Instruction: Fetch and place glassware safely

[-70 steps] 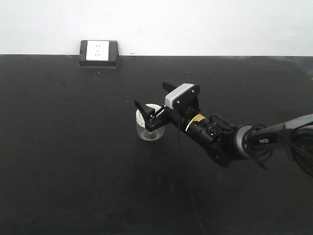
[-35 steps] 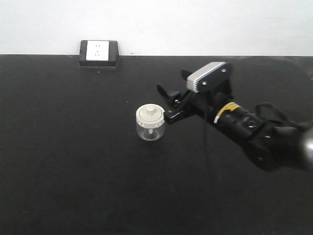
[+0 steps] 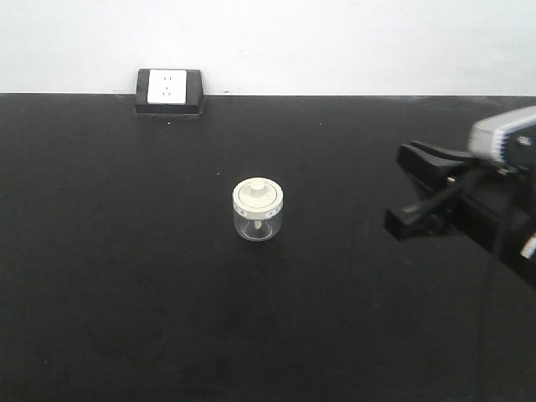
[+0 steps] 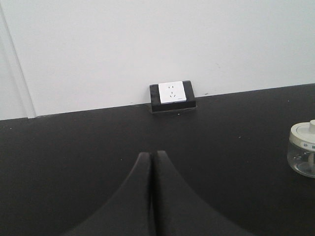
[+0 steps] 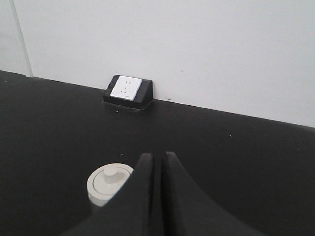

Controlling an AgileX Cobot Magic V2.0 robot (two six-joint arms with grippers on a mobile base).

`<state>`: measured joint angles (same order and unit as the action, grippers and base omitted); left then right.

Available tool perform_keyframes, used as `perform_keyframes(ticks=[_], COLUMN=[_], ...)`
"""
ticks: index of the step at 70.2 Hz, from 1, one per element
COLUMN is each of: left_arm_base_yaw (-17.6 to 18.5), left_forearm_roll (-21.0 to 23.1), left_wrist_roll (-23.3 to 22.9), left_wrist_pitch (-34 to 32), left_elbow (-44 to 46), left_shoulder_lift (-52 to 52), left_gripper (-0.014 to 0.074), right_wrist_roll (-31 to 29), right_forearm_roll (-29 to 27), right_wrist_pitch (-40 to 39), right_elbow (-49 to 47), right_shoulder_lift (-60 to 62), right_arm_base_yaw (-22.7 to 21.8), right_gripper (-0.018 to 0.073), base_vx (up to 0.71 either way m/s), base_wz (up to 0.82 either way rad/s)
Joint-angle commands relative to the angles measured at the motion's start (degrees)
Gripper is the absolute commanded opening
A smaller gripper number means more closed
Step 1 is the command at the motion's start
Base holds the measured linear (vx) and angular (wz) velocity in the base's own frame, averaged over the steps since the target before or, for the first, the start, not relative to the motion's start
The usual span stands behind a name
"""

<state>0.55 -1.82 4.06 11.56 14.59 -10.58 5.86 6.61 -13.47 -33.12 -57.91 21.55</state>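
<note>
Glass jar [image 3: 258, 211] upright on black table [image 3: 126, 276], right gripper [image 3: 412, 189] apart.

Glass jar [image 3: 258, 211]: upright on the table [image 3: 126, 293], near its middle, lid on top. Socket box [image 3: 170, 90]: at the table's rear edge against the wall, behind and left of the jar. Right gripper [image 3: 419, 188]: well right of the jar (apart, no contact).

1. The right arm enters the front view from the right edge, its wrist roughly level, the gripper [image 3: 416, 193] pointing left.
2. In its wrist view, the right gripper [image 5: 158, 160] has fingers pressed together, holding nothing.
3. The left gripper [image 4: 150, 157] has fingers closed flat against each other, empty.
</note>
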Motion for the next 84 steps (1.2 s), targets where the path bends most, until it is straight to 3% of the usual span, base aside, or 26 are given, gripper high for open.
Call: perform_keyframes(ticks=[1,26,58,84], left_arm_base_yaw=[0.33,0.33,0.33,0.33], left_forearm_roll=[0.44,0.44,0.44,0.44], left_wrist_roll=[-0.35,-0.35,-0.35,-0.35], left_wrist_pitch=[-3.96,-3.96,-3.96,-3.96], left_elbow=[1.46,1.46,1.46,1.46], left_shoulder_lift=[-0.58,-0.58,-0.58,-0.58], left_gripper=[-0.0007,-0.0007,-0.0007,-0.0007], right_wrist_roll=[-0.63,-0.75,-0.7,-0.7], right_forearm_roll=[-0.55,-0.33,1.61,1.61], right_wrist_pitch=[1.72,15.33,18.53,22.54], right_elbow=[-0.34,4.57,13.99,14.5], right_shoulder_lift=[5.94,23.05,42.81,45.63], right_arm_base_yaw=[-0.15,-0.15,-0.15,-0.15], right_gripper=[-0.0007,-0.0003,-0.0003,-0.0003], base_vx=[0.0,0.0,0.0,0.0], base_wz=[0.0,0.0,0.0,0.0])
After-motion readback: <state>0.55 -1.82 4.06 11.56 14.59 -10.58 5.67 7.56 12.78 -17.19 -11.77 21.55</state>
